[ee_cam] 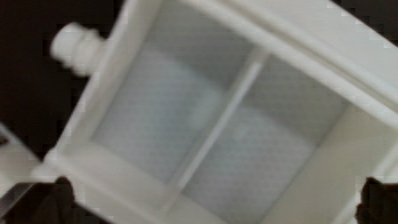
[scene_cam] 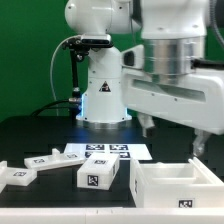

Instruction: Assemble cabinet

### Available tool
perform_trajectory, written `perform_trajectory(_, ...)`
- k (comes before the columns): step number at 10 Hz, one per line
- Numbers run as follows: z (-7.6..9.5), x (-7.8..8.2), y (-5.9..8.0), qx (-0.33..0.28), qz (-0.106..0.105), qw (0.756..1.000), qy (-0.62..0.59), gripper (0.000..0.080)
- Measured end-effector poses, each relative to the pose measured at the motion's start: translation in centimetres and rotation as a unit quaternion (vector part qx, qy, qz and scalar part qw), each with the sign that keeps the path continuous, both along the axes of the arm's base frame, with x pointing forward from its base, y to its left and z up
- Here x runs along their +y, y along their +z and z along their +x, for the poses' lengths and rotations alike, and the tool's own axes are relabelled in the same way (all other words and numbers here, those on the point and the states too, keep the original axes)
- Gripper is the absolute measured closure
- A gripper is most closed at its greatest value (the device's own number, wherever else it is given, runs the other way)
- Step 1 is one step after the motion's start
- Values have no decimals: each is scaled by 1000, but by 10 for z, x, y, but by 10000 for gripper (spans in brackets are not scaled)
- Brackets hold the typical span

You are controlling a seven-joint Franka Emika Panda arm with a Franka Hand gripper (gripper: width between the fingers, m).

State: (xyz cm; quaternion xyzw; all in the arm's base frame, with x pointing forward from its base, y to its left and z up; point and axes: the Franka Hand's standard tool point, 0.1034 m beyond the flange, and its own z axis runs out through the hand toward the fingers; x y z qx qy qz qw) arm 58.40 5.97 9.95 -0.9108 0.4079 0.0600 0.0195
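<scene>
The cabinet (scene_cam: pixel 160 186) is a white thick-walled box standing open side up at the exterior view's lower right. The wrist view looks straight down into the cabinet (ee_cam: pixel 107 120), showing its inner divider (ee_cam: pixel 240 110) and a round ribbed peg (ee_cam: pixel 77 45) sticking out of one outer wall. My gripper (scene_cam: pixel 172 135) hangs above the box and a little behind it, not touching it. The gripper (ee_cam: pixel 217 205) is open: its dark fingertips (ee_cam: pixel 39 200) stand far apart at the picture's two corners, and nothing is between them.
A white tagged block (scene_cam: pixel 98 176) and a longer white tagged part (scene_cam: pixel 25 172) lie at the exterior view's lower left. The marker board (scene_cam: pixel 105 152) lies flat in front of the arm's base (scene_cam: pixel 103 95). Another white piece (ee_cam: pixel 15 150) shows beside the cabinet.
</scene>
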Motion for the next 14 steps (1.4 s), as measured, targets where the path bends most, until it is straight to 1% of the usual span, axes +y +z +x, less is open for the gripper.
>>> perform_trajectory(1,-1,-3,-1,-5,0,1000,25,3)
perform_trajectory(3,-1,-2,-2,-10,6,996,87,3)
perform_trajectory(5,-3,-4,-2,-15,12,988,156,3)
perform_trajectory(6,-12,-9,-3,-22,16,973,230,3)
perform_trajectory(7,-25,-18,-1,-22,18,958,286,3)
perform_trajectory(8,-31,-33,4,-24,22,947,320,3)
perform_trajectory(9,-32,-44,6,-27,23,940,340,3)
perform_trajectory(11,-33,-40,4,-27,26,934,357,3)
perform_trajectory(13,-34,-42,3,-27,26,933,358,3)
perform_trajectory(14,-44,-57,-1,-40,24,909,414,3)
